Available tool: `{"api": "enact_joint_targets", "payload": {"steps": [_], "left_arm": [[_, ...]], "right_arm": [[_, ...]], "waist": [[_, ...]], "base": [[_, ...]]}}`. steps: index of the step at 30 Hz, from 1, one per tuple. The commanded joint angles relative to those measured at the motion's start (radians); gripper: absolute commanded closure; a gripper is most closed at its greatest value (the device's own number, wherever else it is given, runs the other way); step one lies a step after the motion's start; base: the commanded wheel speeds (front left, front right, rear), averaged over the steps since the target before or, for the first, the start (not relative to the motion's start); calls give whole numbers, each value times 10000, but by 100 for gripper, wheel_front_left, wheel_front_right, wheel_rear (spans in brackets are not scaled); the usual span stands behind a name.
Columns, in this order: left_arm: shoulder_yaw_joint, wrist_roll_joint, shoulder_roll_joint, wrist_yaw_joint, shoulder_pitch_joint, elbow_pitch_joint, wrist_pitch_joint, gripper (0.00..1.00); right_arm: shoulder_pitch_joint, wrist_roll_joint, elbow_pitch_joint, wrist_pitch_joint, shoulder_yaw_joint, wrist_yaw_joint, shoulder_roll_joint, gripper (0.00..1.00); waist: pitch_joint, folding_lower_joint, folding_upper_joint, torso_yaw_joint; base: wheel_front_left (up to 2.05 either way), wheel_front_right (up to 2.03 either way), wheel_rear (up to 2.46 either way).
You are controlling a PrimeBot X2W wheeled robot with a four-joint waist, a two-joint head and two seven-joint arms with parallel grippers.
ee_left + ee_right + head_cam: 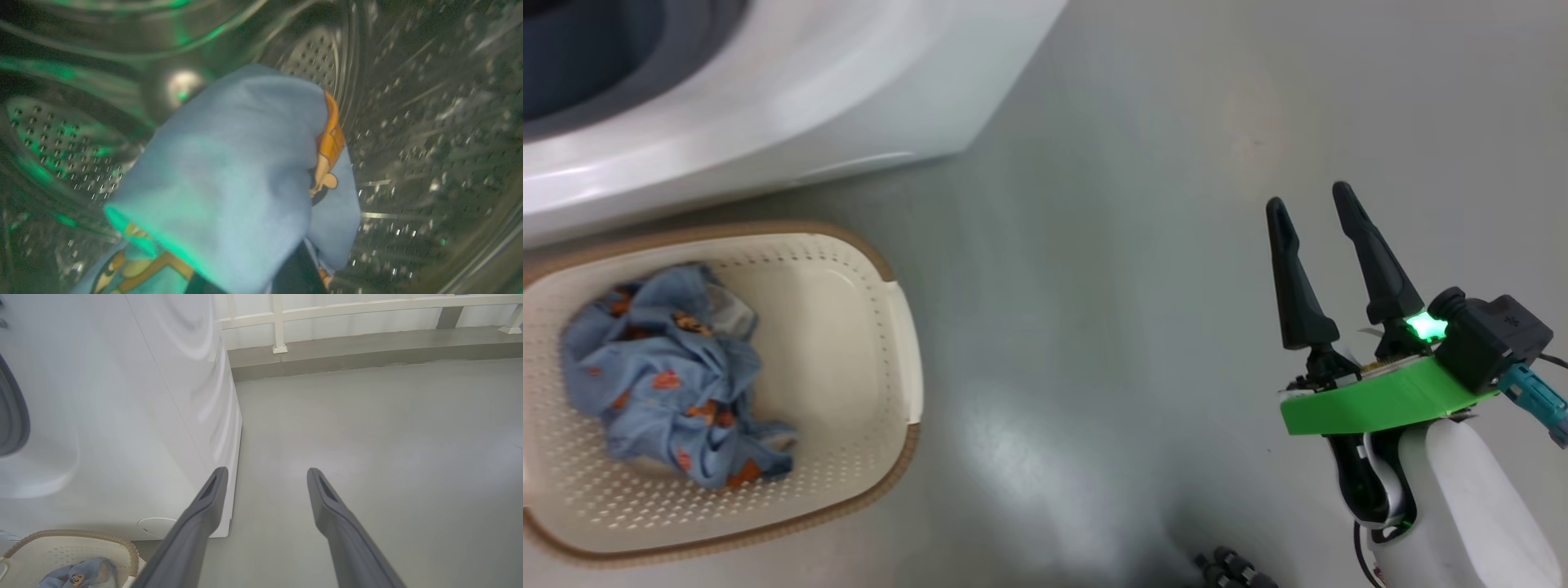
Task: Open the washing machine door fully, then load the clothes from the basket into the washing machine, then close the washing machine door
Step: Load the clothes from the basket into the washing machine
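One blue garment (229,175) clamped by left gripper (292,271) inside drum (429,143) of washing machine (768,106); second garment (670,376) seen in basket (903,351) before machine. Right gripper (1308,198) spread, beside machine. Fabric may be dragged out if snagged.

Bare grey floor (1135,327) lies open right of the basket (849,327); the washing machine (809,98) walls off the far-left side.
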Motion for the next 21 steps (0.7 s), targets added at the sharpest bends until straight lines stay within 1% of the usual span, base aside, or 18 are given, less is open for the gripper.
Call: {"api": "enact_joint_targets", "payload": {"steps": [1, 3, 6, 7, 8, 9, 12, 14, 16, 21], "left_arm": [[308, 172, 521, 52, -217, -439, -59, 100], [788, 429, 511, 59, -8, -1119, -60, 100], [1204, 726, 432, 48, 474, -1173, -61, 100], [1266, 741, 372, 65, 613, -861, -61, 84], [1292, 787, 323, 96, 668, -573, -61, 28], [1269, 824, 276, 121, 706, -185, -61, 0], [1149, 817, 106, 220, 510, 1073, 347, 0], [1017, 867, 12, 321, 264, 1820, 894, 0], [883, 955, -22, 364, 63, 2332, 1124, 0], [785, 826, -222, 231, -161, 3219, 1326, 0]], "right_arm": [[51, -83, -261, -80, 155, 73, 14, 0], [31, -84, -254, -80, 143, 73, 70, 0], [34, -92, -208, -80, 117, 73, 124, 0], [32, -87, -175, -80, 114, 73, 135, 0], [23, -79, -142, -80, 129, 73, 146, 0], [2, -78, -108, -80, 163, 73, 155, 0], [-58, -85, -14, -80, 243, 73, 171, 0], [-84, -93, 68, -80, 256, 73, 171, 0], [-98, -83, 138, -80, 249, 73, 139, 0], [-129, -33, 256, -80, 278, 73, 53, 0]], "waist": [[482, -2, -1, -448], [523, -2, -1, -497], [482, -2, -1, -506], [444, -2, -1, -490], [412, -2, -1, -466], [373, -2, -1, -445], [261, -2, -1, -372], [151, -2, -1, -324], [14, -2, -1, -284], [-418, -2, -1, -231]], "base": [[0, 0, 0], [0, 0, 0], [0, 0, 0], [0, 0, 0], [0, 0, 0], [0, 0, 0], [0, 0, 0], [0, 0, 0], [0, 0, 0], [0, 0, 0]]}}
